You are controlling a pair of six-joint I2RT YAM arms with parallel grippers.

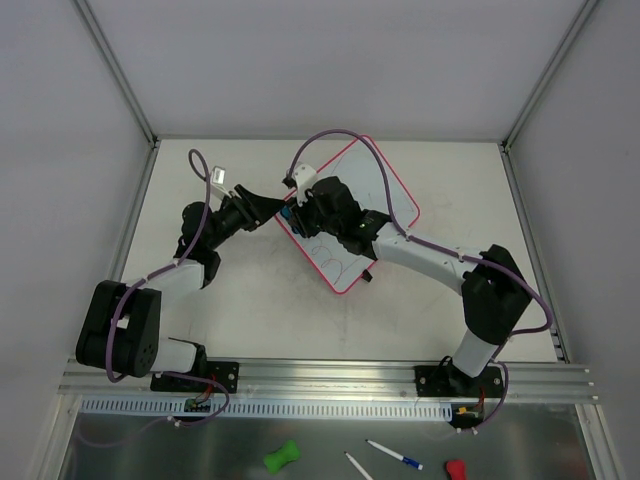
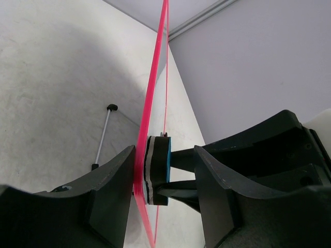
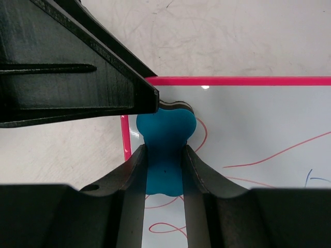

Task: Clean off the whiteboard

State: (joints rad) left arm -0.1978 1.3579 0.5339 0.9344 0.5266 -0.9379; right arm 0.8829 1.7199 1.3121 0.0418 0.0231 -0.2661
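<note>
1. The whiteboard (image 1: 360, 180) sits mid-surface, turned cornerwise like a diamond on the pale surface (image 1: 230, 290); its pink-red rim runs all round; thin scribbles (image 1: 335, 250) mark its near half.
2. Both arms meet at the board's left corner; the left pincer (image 1: 283, 208) comes in from the left and the right pincer (image 1: 293, 215) reaches across the board from the right.
3. The right pincer (image 3: 164, 152) is closed tight on a blue eraser (image 3: 165, 124), gripping it at its narrow waist; the eraser sits just inside the board's corner, beside red and blue scribbles (image 3: 279, 152).
4. From the left wrist the board (image 2: 155, 82) shows edge-on; the eraser (image 2: 160, 165), layered blue, white and black, presses flat against its face.
5. The left pincer (image 2: 165, 155) stands part open with one finger either side of the board's edge; one finger lies against the rim, the other stands off from it with the eraser between; it clamps nothing.
6. A thin rod (image 2: 102, 137) with black tips shows on the shadowed side of the board; whether the board lies flat or is tipped up cannot be told.
7. Nearer than the arms' base rail lie a green object (image 1: 283, 457), two marker pens (image 1: 395, 455) and a red object (image 1: 455, 468).
</note>
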